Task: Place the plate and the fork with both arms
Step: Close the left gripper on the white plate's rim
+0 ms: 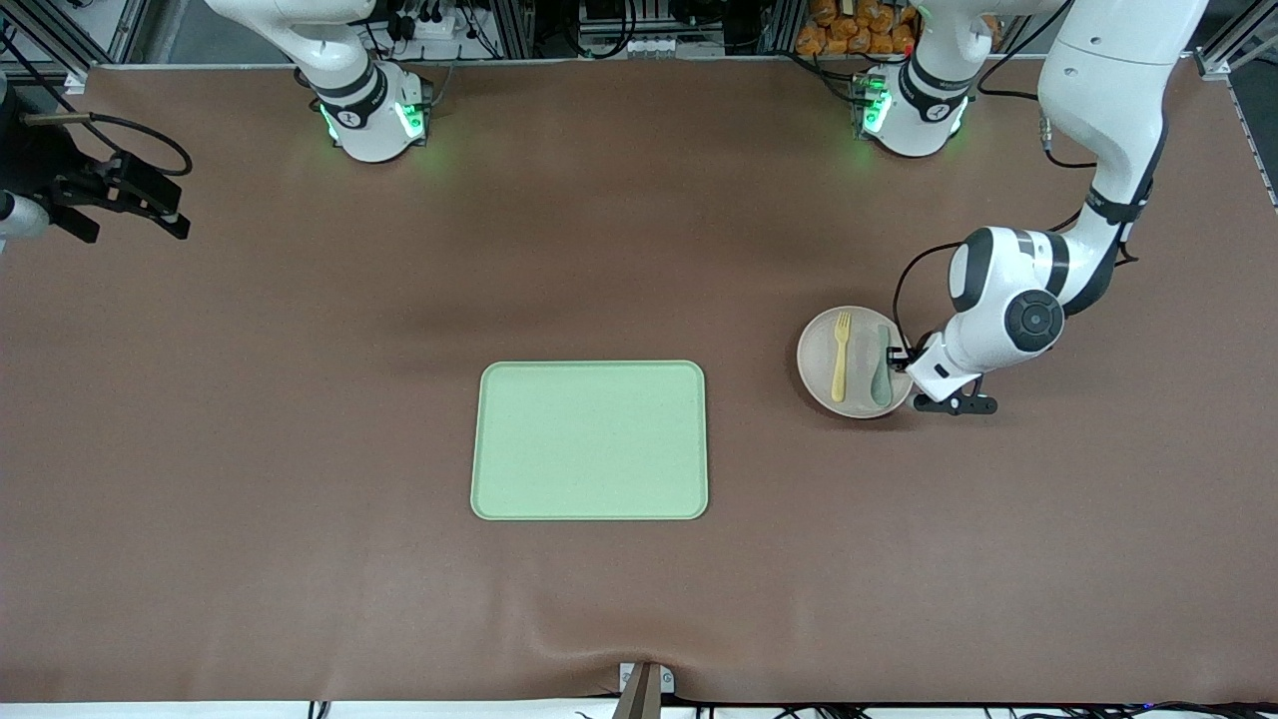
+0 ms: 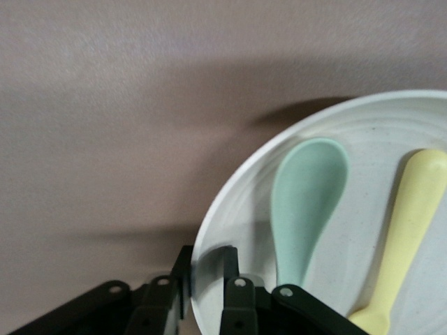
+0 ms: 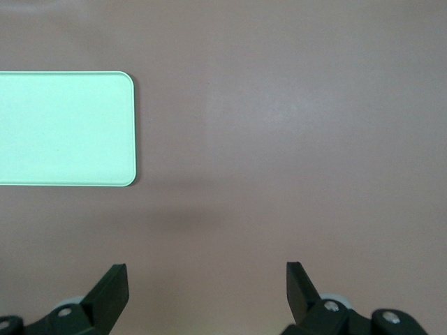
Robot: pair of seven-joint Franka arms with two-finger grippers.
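The round pale speckled plate (image 1: pixel 821 371) lies on the table toward the left arm's end. On it lie the pale-yellow fork (image 1: pixel 841 358) and a teal spoon (image 1: pixel 881 367), side by side. My left gripper (image 1: pixel 902 357) sits low at the plate's edge beside the spoon. In the left wrist view the left gripper (image 2: pixel 208 269) is closing on the plate (image 2: pixel 363 132) rim, one finger outside and one inside, close to the spoon (image 2: pixel 307 202) and fork (image 2: pixel 408 237). My right gripper (image 1: pixel 138 212) waits over the table's right-arm end. It stands open (image 3: pixel 207 279) with nothing between its fingers.
A rectangular light-green tray (image 1: pixel 589 439) lies mid-table, nearer the front camera than the plate; its corner shows in the right wrist view (image 3: pixel 63 129). Brown table covering (image 1: pixel 300 350) spreads around it.
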